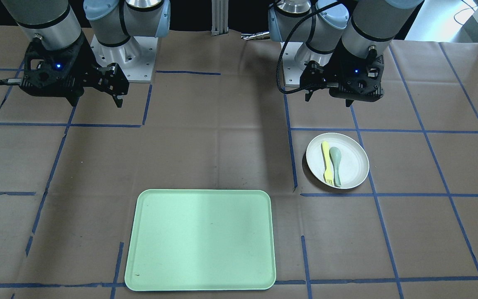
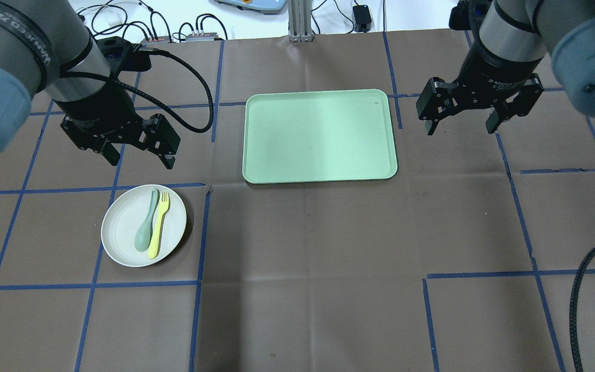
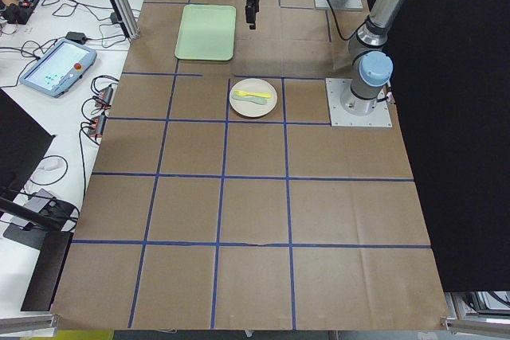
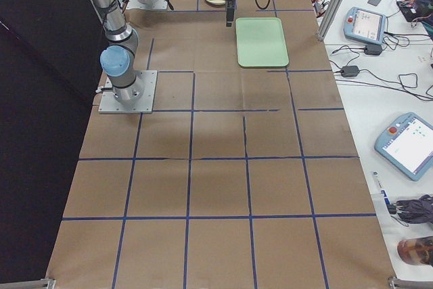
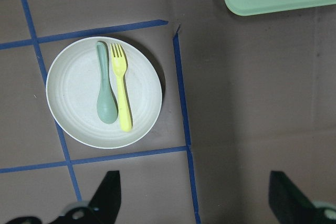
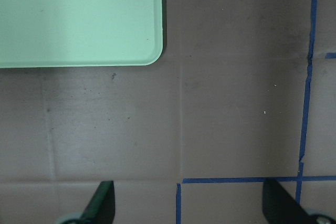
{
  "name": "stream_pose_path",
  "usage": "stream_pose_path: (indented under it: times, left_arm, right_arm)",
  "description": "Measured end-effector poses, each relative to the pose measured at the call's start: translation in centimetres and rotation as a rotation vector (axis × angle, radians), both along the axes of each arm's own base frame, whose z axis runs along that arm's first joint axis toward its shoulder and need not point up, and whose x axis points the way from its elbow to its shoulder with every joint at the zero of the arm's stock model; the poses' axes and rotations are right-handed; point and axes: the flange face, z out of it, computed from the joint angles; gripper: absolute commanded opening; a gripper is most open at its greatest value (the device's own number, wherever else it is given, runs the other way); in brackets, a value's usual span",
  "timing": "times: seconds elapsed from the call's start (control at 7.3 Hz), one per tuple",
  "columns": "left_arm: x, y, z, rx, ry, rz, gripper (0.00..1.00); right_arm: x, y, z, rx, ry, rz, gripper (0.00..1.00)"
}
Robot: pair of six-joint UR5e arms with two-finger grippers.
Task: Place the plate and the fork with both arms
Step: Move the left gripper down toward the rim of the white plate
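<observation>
The off-white plate (image 2: 122, 227) lies on the table at the robot's left, at the right in the front view (image 1: 353, 162) and at the left in the left wrist view (image 5: 73, 93). The pale yellow fork (image 2: 159, 225) (image 1: 327, 162) (image 5: 122, 93) lies on it beside a grey-green spoon (image 2: 145, 227) (image 5: 105, 93). My left gripper (image 2: 140, 160) (image 1: 328, 100) (image 5: 194, 198) hangs open and empty above the table, just beyond the plate. My right gripper (image 2: 459, 129) (image 1: 96, 103) (image 6: 189, 203) hangs open and empty at the right of the green tray.
The rectangular pale green tray (image 2: 321, 135) (image 1: 201, 238) (image 6: 79, 14) lies at the table's far middle, with nothing on it. Brown paper with blue tape lines covers the table. The left arm's black cable (image 2: 194, 88) loops near the tray's left side.
</observation>
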Motion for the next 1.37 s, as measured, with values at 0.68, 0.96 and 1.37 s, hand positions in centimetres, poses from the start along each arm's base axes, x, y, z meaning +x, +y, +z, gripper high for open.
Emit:
stream_pose_path:
  times: [0.68, 0.96, 1.37]
  left_arm:
    - [0.3, 0.2, 0.2, -0.003, -0.003, -0.010, 0.99]
    - [1.0, 0.2, -0.2, 0.004, -0.001, 0.000, 0.99]
    - [5.0, -0.1, -2.8, 0.041, 0.004, 0.046, 0.99]
  right_arm:
    - [0.1, 0.0, 0.0, 0.000, 0.000, 0.001, 1.00]
    - [0.1, 0.0, 0.0, -0.001, 0.000, 0.001, 1.00]
    - [0.1, 0.0, 0.0, -0.001, 0.000, 0.001, 1.00]
